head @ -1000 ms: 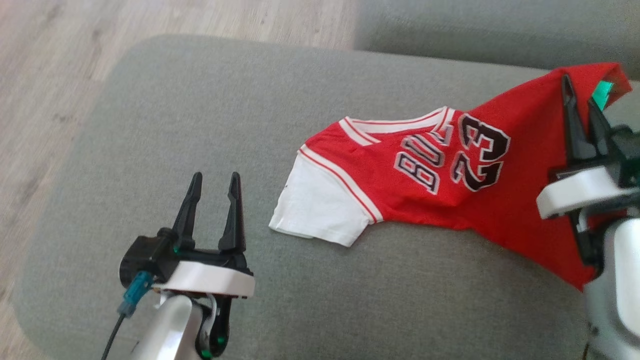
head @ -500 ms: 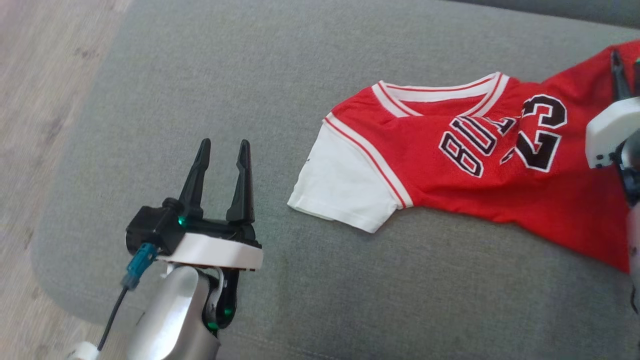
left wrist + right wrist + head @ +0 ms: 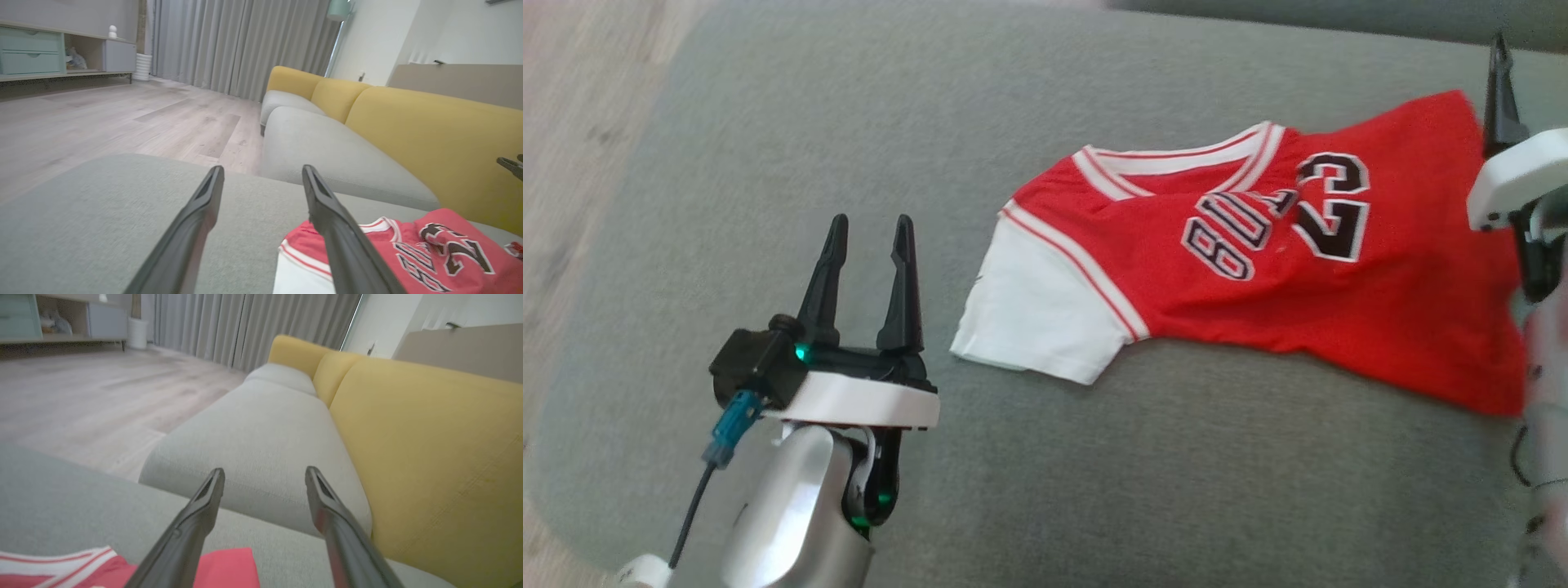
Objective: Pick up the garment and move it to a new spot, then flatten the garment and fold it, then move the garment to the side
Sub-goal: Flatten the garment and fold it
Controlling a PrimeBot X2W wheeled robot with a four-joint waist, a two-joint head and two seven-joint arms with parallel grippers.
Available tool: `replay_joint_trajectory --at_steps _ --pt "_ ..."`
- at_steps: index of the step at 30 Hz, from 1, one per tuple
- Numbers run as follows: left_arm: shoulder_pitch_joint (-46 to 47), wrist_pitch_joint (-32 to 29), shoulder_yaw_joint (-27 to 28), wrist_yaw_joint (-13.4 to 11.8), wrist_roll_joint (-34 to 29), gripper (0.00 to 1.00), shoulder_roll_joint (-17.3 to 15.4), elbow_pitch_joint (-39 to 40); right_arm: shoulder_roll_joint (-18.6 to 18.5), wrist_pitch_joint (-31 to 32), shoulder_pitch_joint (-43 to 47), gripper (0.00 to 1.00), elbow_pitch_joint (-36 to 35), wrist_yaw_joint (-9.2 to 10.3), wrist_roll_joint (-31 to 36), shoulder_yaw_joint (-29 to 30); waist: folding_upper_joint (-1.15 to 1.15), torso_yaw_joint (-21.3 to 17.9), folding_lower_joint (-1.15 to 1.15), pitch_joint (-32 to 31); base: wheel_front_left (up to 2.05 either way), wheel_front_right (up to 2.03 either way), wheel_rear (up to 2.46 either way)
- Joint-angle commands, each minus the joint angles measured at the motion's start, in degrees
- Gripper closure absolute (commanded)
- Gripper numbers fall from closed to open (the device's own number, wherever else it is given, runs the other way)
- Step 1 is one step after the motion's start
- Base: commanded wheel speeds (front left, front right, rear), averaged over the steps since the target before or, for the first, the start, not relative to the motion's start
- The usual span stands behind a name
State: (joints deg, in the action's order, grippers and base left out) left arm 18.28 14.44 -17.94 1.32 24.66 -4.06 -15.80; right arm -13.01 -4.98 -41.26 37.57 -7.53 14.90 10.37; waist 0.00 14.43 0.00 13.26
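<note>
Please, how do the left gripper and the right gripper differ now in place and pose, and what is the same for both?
The left gripper is over the bare grey cushion, beside the white sleeve of the jersey; the right gripper is at its red hem end. In the head view the left gripper is in full sight, while the right gripper is cut by the edge. Shared: both are open and hold nothing.

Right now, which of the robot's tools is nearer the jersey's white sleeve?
Left. The left tool is open to the left of the white sleeve, not touching; the right tool is open at the jersey's opposite, red end.
</note>
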Motion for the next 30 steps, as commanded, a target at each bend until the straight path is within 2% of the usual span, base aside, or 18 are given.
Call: replay_joint_trajectory --at_steps 1,10,18,23,30 --pt "1.0 0.5 2.3 0.3 -0.3 0.00 -0.3 2.2 1.1 -1.4 0.1 0.00 -3.5 0.04 -1.0 -0.3 0.00 -2.3 0.00 -2.1 0.00 0.00 0.00" --pt "-1.1 0.6 2.7 0.3 -1.4 0.00 0.0 1.7 7.2 -4.1 11.3 0.00 -18.0 0.04 -7.0 0.9 0.00 -7.2 0.00 -7.3 0.00 0.00 0.00" --pt "-3.7 0.6 3.0 0.7 -1.9 0.00 0.3 1.2 9.9 -6.1 25.8 0.00 -28.1 0.04 -12.5 1.3 0.00 -9.1 0.00 -9.3 0.00 0.00 0.00" --pt "-4.6 0.6 3.5 1.1 -2.1 0.00 0.4 0.6 10.1 -7.0 32.8 0.00 -31.0 0.04 -18.0 -0.7 0.00 -9.6 0.00 -9.2 0.00 0.00 0.00" --pt "-4.4 0.6 4.1 1.5 -2.5 0.00 0.6 -0.8 10.1 -7.6 35.9 0.00 -31.8 0.04 -20.0 -3.1 0.00 -9.9 0.00 -8.7 0.00 0.00 0.00"
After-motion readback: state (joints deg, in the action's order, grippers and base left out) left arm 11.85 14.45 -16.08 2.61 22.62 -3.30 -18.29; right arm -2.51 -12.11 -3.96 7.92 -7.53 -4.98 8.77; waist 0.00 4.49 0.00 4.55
